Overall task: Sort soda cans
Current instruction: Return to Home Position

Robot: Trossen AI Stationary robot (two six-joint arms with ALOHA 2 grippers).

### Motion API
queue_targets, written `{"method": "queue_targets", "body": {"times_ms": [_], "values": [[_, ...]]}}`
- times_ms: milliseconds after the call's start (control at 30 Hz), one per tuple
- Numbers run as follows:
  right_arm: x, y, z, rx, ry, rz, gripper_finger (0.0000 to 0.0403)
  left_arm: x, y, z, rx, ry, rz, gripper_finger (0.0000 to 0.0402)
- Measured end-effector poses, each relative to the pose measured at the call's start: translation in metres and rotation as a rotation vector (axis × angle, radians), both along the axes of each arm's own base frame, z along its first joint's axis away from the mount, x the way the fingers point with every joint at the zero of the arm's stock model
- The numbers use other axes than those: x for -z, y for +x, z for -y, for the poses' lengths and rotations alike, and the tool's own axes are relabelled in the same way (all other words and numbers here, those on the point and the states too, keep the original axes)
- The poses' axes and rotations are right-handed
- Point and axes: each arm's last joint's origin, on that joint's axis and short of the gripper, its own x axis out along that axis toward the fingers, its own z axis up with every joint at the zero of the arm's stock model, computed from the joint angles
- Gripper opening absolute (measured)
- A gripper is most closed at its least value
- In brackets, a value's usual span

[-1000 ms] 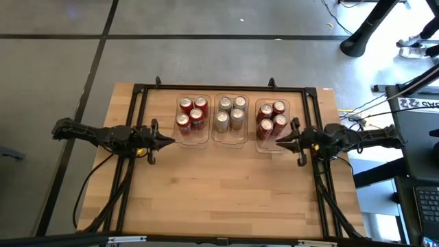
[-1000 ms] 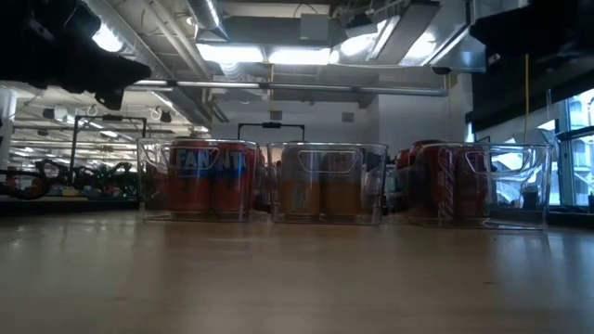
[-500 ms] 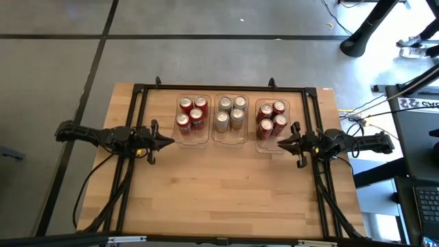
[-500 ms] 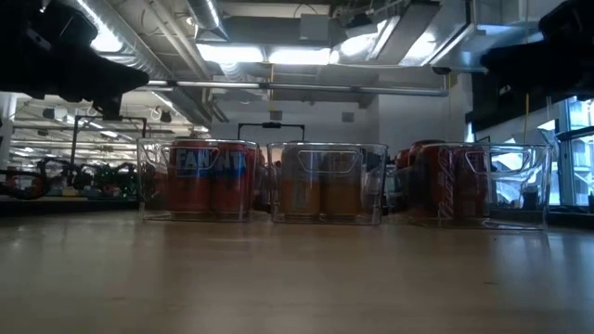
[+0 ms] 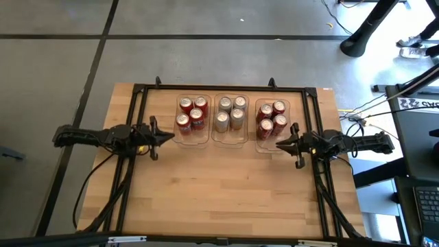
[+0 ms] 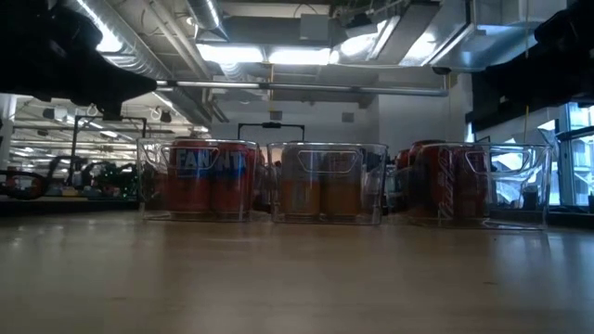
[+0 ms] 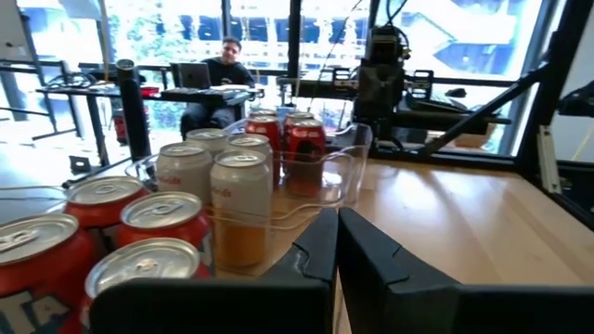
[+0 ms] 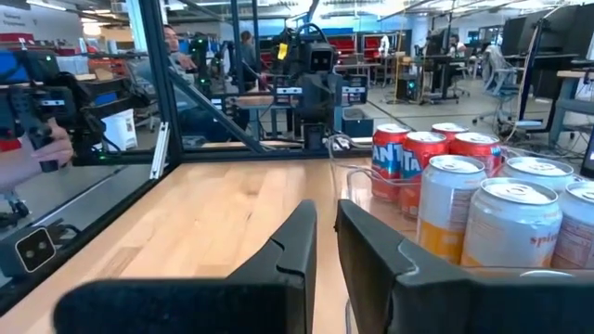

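Three clear bins (image 5: 194, 142) in row on worktop (image 5: 226, 192). Four pale cans (image 5: 221, 122) inside centre bin (image 5: 230, 141); four red cans (image 5: 183, 122) in each flanking bin.

the wooden table (image 5: 226, 185) held three clear bins in a row near its far edge: the left bin (image 5: 193, 138), the center bin (image 5: 230, 137) and the right bin (image 5: 273, 145), side by side, narrowly apart. a black frame (image 5: 226, 88) edged the top.

Three clear bins (image 5: 230, 140) line the wooden table (image 5: 226, 195).
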Motion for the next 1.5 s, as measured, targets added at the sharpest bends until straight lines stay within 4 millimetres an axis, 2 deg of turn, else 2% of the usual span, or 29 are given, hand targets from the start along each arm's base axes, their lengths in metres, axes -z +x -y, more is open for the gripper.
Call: {"method": "queue_targets", "body": {"times_ms": [1500], "values": [[0.0013,0.0002,-0.0005,-0.016,0.001,-0.006,0.0049,0.0003,0.0000,-0.0017,-0.017,-0.003,0.000,0.0004]]}}
